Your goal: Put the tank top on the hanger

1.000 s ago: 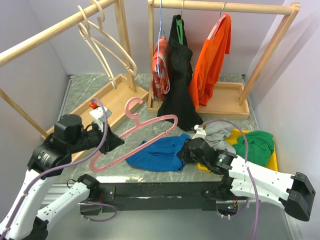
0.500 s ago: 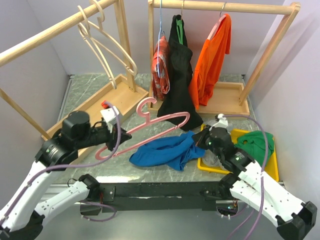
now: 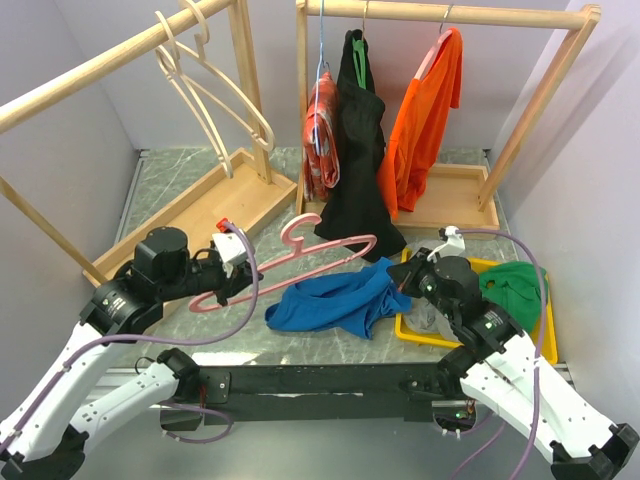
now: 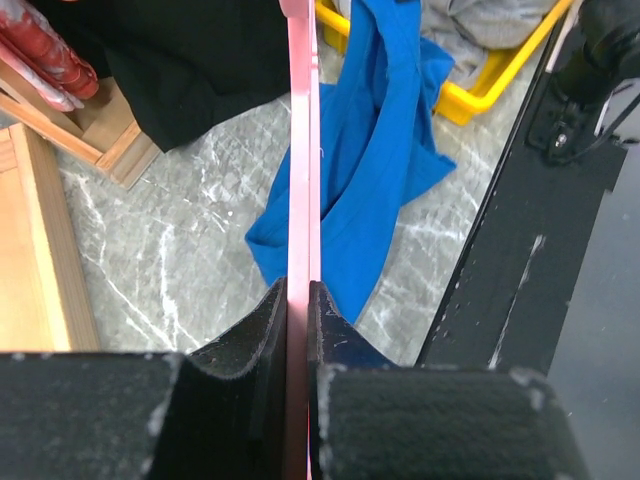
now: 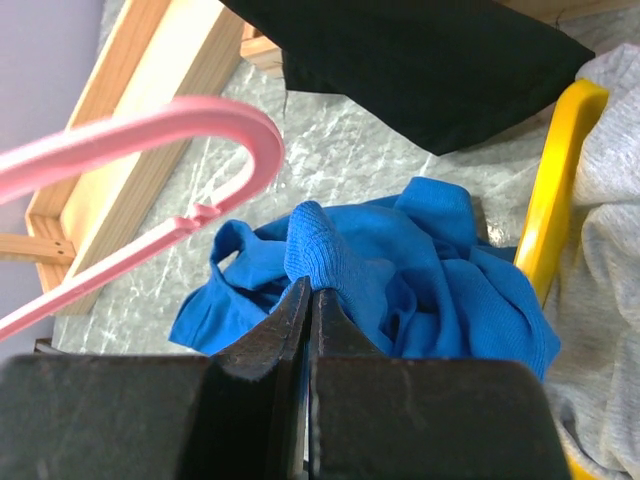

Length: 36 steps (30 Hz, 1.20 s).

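Observation:
The royal-blue tank top [image 3: 330, 300] lies crumpled on the marble table, its right edge lifted. My right gripper [image 3: 405, 283] is shut on a raised fold of it; in the right wrist view the jaws [image 5: 310, 290] pinch that ribbed blue fold [image 5: 320, 240]. The pink hanger [image 3: 300, 255] hangs in the air just left of and above the tank top, hook pointing away. My left gripper [image 3: 232, 283] is shut on its upper bar. In the left wrist view the hanger [image 4: 300, 150] runs edge-on from the gripper [image 4: 298, 295] over the blue cloth [image 4: 370, 150].
A yellow tray [image 3: 548, 330] at the right holds a green garment [image 3: 515, 285] and a grey one [image 3: 435, 318]. Behind stands a wooden rack with red [image 3: 320, 130], black [image 3: 358, 170] and orange [image 3: 425, 120] clothes. A left rack carries cream hangers [image 3: 215, 100].
The right gripper closed on the tank top and drew its edge up and to the right. The left arm carried the hanger right, toward the tank top.

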Each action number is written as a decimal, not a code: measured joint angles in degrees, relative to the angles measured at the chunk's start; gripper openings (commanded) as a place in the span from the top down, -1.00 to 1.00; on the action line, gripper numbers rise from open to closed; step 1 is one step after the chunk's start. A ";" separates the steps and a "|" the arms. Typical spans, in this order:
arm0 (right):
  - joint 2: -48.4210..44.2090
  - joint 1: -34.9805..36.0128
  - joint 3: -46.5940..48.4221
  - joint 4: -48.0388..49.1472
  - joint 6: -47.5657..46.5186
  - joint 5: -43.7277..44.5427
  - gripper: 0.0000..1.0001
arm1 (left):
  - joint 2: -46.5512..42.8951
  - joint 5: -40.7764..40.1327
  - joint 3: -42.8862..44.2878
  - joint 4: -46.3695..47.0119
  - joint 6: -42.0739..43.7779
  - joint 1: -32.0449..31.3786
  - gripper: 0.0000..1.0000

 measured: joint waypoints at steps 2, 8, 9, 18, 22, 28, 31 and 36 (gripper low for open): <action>-0.66 0.00 0.00 0.00 -0.20 -0.02 1.00 | -0.35 0.28 -0.11 -0.37 0.96 0.00 0.98; -1.20 0.00 1.22 -1.14 -1.20 0.24 1.00 | -1.66 2.08 -0.13 -1.38 3.02 0.00 0.98; -1.20 0.00 1.46 -1.25 -1.44 0.26 1.00 | -1.81 2.58 -0.13 -1.62 3.39 0.00 0.98; -1.57 0.00 2.45 -1.25 -3.32 0.24 1.00 | 1.16 5.18 -0.37 -5.16 5.09 0.00 0.98; -0.94 0.00 3.74 -1.22 -4.17 0.26 1.00 | 0.98 5.81 -0.76 -6.25 5.88 0.00 0.98; 1.53 0.00 4.83 -0.33 -5.68 -0.20 1.00 | 0.31 7.43 -0.76 -6.34 6.40 0.00 0.98; 3.58 0.00 6.25 -0.20 -6.62 -0.26 1.00 | 0.04 7.96 -0.74 -6.32 6.45 0.00 0.98; 6.62 0.00 8.33 0.31 -8.44 -2.58 1.00 | -0.96 9.53 0.09 -6.21 6.40 0.00 0.98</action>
